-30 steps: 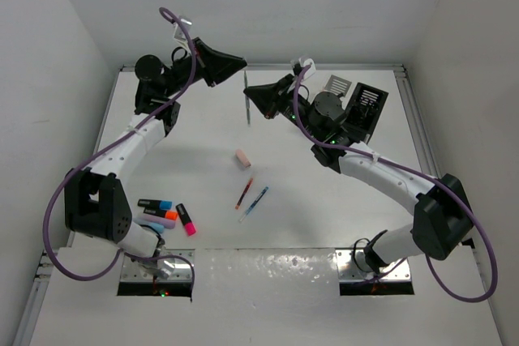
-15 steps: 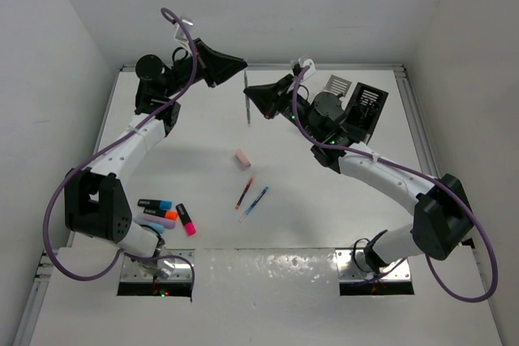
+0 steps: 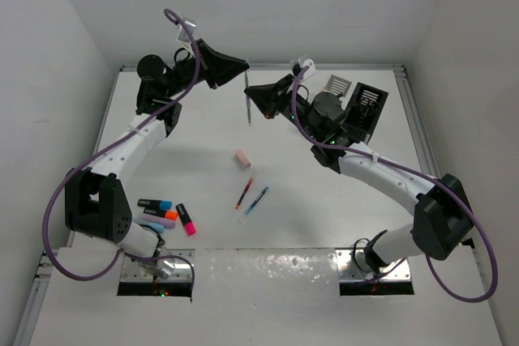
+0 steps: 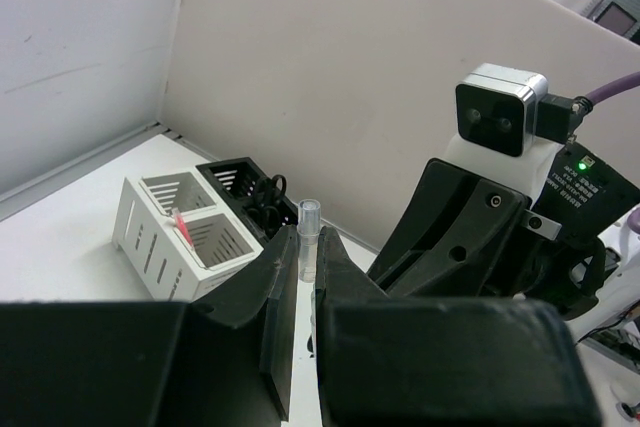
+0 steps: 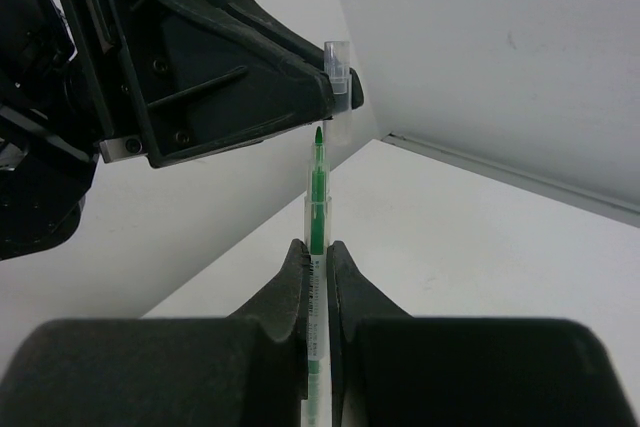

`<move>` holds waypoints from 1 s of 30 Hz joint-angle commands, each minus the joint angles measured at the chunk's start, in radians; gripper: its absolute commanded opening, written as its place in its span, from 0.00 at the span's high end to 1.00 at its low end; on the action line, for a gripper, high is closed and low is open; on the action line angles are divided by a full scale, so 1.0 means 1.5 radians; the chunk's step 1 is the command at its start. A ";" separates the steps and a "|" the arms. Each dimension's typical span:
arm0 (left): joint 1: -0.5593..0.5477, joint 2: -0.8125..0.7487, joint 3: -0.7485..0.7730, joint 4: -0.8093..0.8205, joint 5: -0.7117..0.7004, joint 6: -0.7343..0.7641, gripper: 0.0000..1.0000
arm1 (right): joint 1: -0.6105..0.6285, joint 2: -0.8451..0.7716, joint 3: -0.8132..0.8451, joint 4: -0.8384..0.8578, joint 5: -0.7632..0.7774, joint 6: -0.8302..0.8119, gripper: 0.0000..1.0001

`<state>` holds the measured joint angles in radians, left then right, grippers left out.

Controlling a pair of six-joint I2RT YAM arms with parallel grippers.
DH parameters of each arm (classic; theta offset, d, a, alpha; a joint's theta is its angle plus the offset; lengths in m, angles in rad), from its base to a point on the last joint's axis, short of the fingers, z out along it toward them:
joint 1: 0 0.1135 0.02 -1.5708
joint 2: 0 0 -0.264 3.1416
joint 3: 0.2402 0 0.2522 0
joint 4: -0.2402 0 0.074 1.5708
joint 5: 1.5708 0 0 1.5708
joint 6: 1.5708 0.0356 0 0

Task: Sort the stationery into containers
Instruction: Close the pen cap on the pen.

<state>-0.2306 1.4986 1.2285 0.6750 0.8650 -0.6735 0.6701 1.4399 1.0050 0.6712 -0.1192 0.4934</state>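
Observation:
My right gripper is shut on an uncapped green pen and holds it upright in the air, tip up. My left gripper is shut on a clear pen cap, which also shows in the right wrist view just above and right of the pen tip, apart from it. On the table lie a pink eraser, a red pen, a blue pen and several highlighters. The white organiser holds a pink pen. The black organiser holds scissors.
Both organisers stand at the back right, behind the right arm, white and black. White walls close in the table on three sides. The highlighters lie close to the left arm's base.
Almost nothing. The left arm and its cable have shifted very slightly; both grippers keep their holds and the pen tip stays just below the cap.

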 commanded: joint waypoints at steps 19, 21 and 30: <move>-0.013 -0.029 0.044 -0.008 0.025 0.036 1.00 | 0.008 -0.055 -0.029 -0.005 0.031 -0.030 1.00; -0.014 -0.029 0.042 -0.012 0.024 0.037 1.00 | 0.008 -0.055 -0.029 -0.004 0.035 -0.030 1.00; -0.016 -0.032 0.029 -0.011 0.010 0.019 1.00 | 0.009 -0.036 -0.010 0.019 0.035 -0.021 1.00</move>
<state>-0.2428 1.4979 1.2560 0.6304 0.8845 -0.6361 0.6777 1.3888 0.9604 0.6476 -0.0734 0.4664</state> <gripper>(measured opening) 0.062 0.024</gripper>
